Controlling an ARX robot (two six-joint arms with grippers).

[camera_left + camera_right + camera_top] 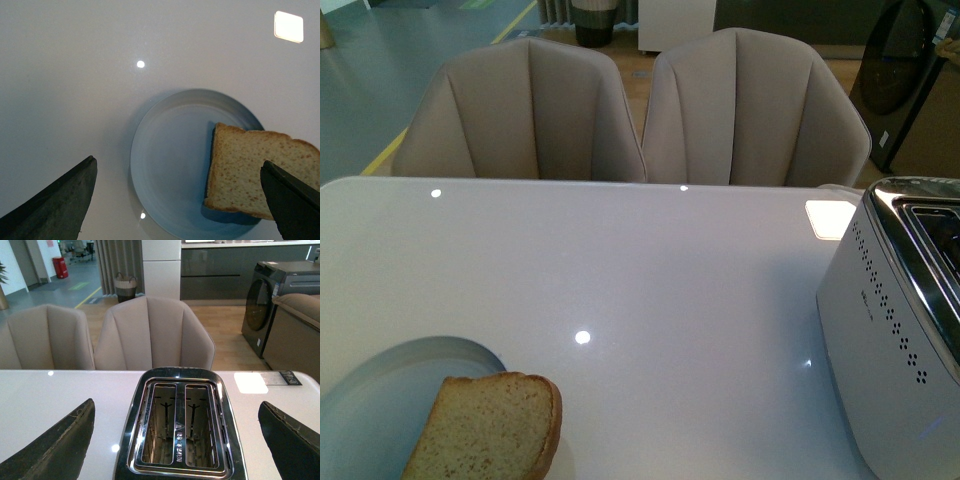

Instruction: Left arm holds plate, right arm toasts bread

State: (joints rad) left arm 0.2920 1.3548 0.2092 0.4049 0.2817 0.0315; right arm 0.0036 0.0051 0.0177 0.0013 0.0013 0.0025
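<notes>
A glossy white table (620,270) fills the front view, with small spots of light reflected on it. At about 7 o'clock on the table sits the plate (380,390), round, smooth and pale blue-white, cut off by the picture's edge. The bread (490,430), a light brown, speckled slice with a darker crust and rounded top, lies on the plate's rim at about 4 o'clock, and part of it overhangs onto the table. Its lower end is out of frame.

At about 4 o'clock stands a toaster (890,330), with a matte pale body, rows of small holes and a shiny chrome top. Its right side is cut off. Two beige padded chairs (520,110) stand behind the table at 12 o'clock.

The left gripper (177,164) hangs above the plate and bread, its dark jaws wide apart and holding nothing. The right gripper (176,405) hangs over the toaster's two empty slots (177,425), jaws likewise spread and empty. Only the jaw tips show in either wrist view.
</notes>
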